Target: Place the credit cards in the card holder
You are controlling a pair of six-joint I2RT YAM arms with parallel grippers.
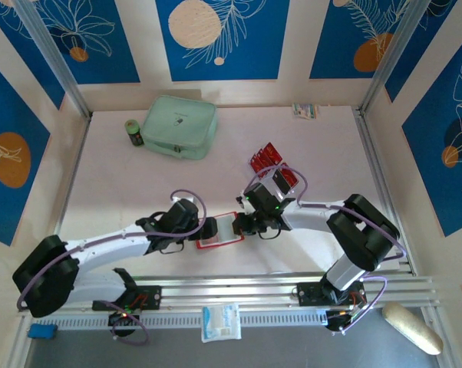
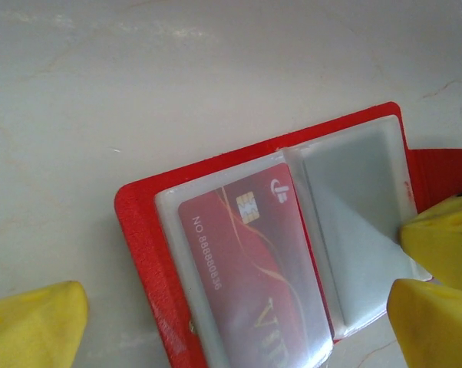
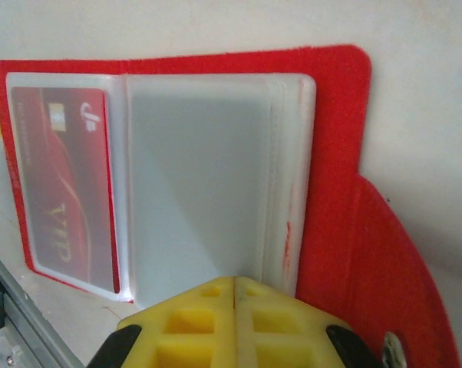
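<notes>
With the left tool (image 1: 208,229) hanging released, the right tool (image 3: 235,287) is clenching the card holder (image 3: 334,115) by its clear sleeve (image 3: 200,176), likely risking tearing it if tugged.

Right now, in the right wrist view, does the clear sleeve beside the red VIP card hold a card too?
No: the clear sleeve beside the red card shows only pale grey, no card inside.

Robot lab test cell
White surface (image 1: 123,176) boxed in by blue printed wall panels (image 1: 93,38), aluminium rail (image 1: 254,285) carrying two bolted arms (image 1: 108,249)
</notes>
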